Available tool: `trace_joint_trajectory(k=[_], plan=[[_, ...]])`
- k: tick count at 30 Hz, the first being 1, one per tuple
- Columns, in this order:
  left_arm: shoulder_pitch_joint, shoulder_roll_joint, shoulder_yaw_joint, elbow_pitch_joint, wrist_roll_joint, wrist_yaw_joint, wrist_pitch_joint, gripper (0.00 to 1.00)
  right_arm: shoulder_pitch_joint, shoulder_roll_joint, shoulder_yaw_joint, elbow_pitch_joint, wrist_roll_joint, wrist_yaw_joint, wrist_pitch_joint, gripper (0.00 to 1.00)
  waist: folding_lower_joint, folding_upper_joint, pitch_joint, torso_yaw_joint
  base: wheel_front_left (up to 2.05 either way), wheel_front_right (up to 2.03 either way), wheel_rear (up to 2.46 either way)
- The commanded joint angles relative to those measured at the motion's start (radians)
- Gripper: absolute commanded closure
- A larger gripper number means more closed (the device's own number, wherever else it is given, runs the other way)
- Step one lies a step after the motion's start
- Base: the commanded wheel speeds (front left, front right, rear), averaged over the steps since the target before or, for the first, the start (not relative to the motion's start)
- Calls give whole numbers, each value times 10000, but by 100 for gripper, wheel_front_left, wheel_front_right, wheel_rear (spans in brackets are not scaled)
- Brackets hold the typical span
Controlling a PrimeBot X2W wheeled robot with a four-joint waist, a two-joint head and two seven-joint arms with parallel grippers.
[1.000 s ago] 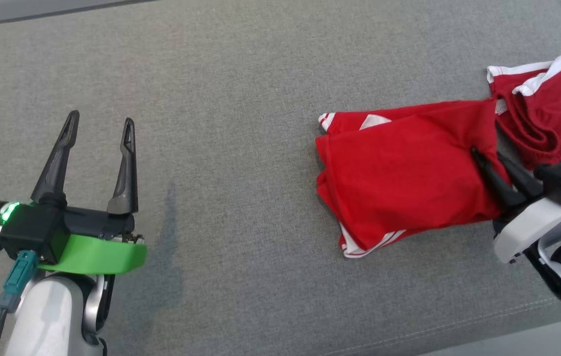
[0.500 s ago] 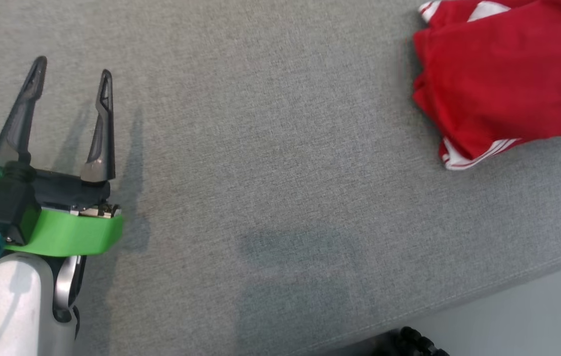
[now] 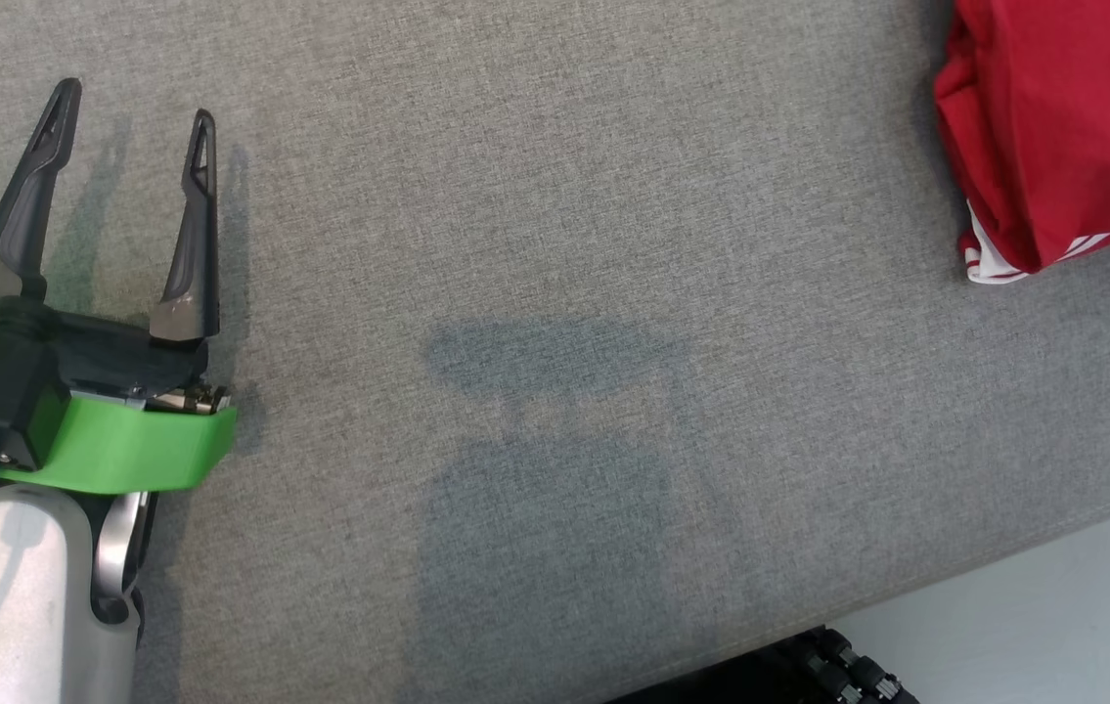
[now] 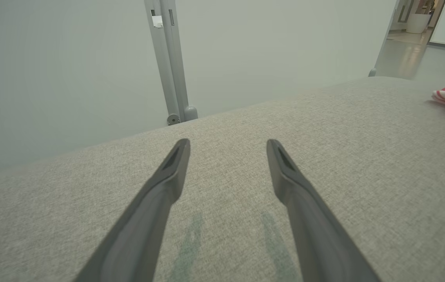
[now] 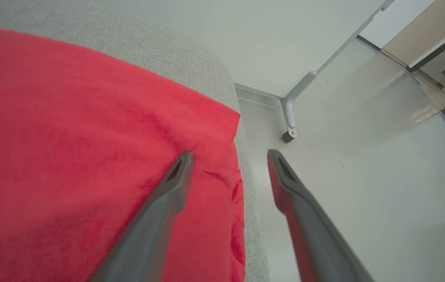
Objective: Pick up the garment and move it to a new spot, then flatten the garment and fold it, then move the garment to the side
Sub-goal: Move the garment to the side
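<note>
Two changes are recorded. First, the right gripper, whose fingers two seconds ago were pinched shut in the red garment, now has them spread wide in the right wrist view. No cloth is caught between them, so the garment has been let go. Second, the head camera has swung since then. The garment's place at the upper right of the head view is therefore put down partly to the camera, partly to travel of the cloth. The garment lies folded on the grey tabletop, toward its right end, with white stripe trim at its lower corner. The left gripper is unchanged: fingers wide, empty, low over bare tabletop and well apart from the garment. In my judgement the release closes a carrying step. The cloth is already folded, so flattening and folding appear done, and this was the move to the side. The right wrist view gives the finger state and shows the cloth running almost to the tabletop's rounded edge, with pale floor beyond. The head view gives the trim and the wide gap between left gripper and garment. The left wrist view, low along the surface, shows the garment resting on it at far right.
</note>
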Motion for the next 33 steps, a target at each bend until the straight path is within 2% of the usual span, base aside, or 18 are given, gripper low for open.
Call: trace_joint_trajectory(k=[1,4,7,15,16,19,25,30,33], plan=[[-157,48,-7,-26,-20,36,-10,0,-149,168,-77,183,-84,-20,-159,0,-1,-1,1,27,0,0,0],[-144,24,-41,61,-46,65,-32,0,-213,622,-391,667,-129,-20,-404,0,-1,-1,-110,39,0,0,0],[-20,-44,-18,239,-148,127,-141,0,-196,1306,-1133,515,-245,-20,-581,0,-1,-1,-374,14,0,0,0],[402,-287,-9,711,-383,344,-480,0,1183,3683,-2842,-2436,-1388,-18,-606,0,-1,-1,-1370,124,0,0,0],[402,-287,-9,711,-383,344,-480,0,1183,3683,-2842,-2436,-1388,-18,-606,0,-1,-1,-1370,124,0,0,0],[580,-411,26,883,-469,433,-605,0,1791,4420,-2950,-3383,-1673,-18,-606,0,-1,-1,-1757,270,0,0,0],[1160,-590,312,1164,-792,740,-881,0,2618,5671,-2352,-4572,-2021,-18,-608,0,-1,-1,-2513,590,0,0,0],[1488,-722,359,1350,-956,847,-1051,0,3104,6165,-1855,-4944,-2252,-17,-608,0,-1,-1,-2988,1048,0,0,0],[1629,-812,336,1517,-1012,886,-1179,0,3290,6226,-1649,-4940,-2391,-17,-543,0,-1,-1,-3314,1332,0,0,0]])
